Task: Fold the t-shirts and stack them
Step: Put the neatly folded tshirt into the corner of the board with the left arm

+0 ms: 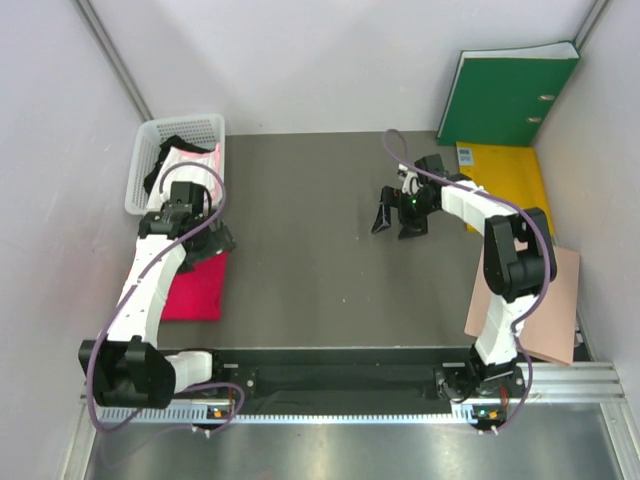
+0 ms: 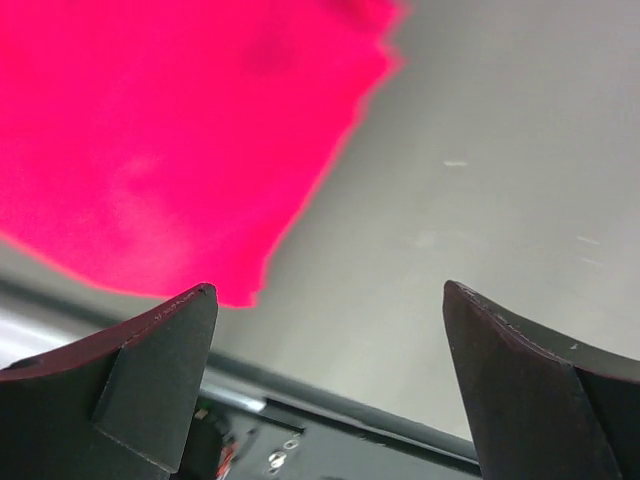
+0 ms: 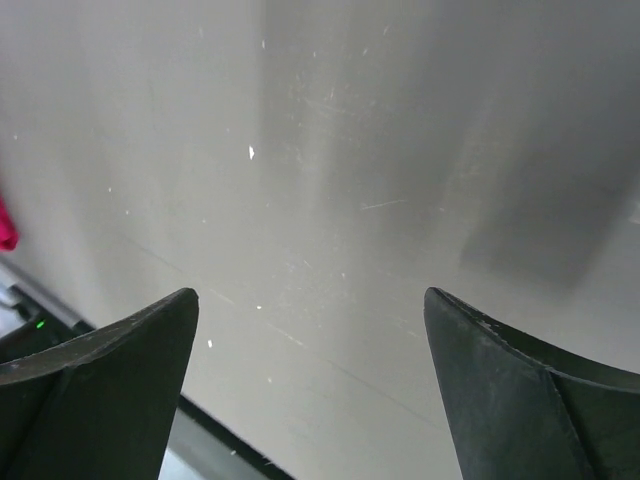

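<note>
Folded magenta shirt (image 1: 196,290) lies flat just beside the left pincer (image 2: 328,290); both pincers gape and hold nothing.

In the left wrist view the shirt's edge sits ahead and to the left of the spread fingers (image 2: 150,390), with only grey surface (image 1: 300,260) between the tips. I judge the cloth to be soft, light and limp. It would likely sag and come unfolded if lifted by one corner, so a pinch through all layers at a folded edge looks the safest hold. A pale pink garment (image 1: 192,160) and a black one (image 1: 165,140) lie in the basket (image 1: 140,172) beyond the left pincer, not yet folded. The right pincer (image 1: 397,218) hangs well off to the right over the surface, with its jaws wide apart and nothing between them.
</note>
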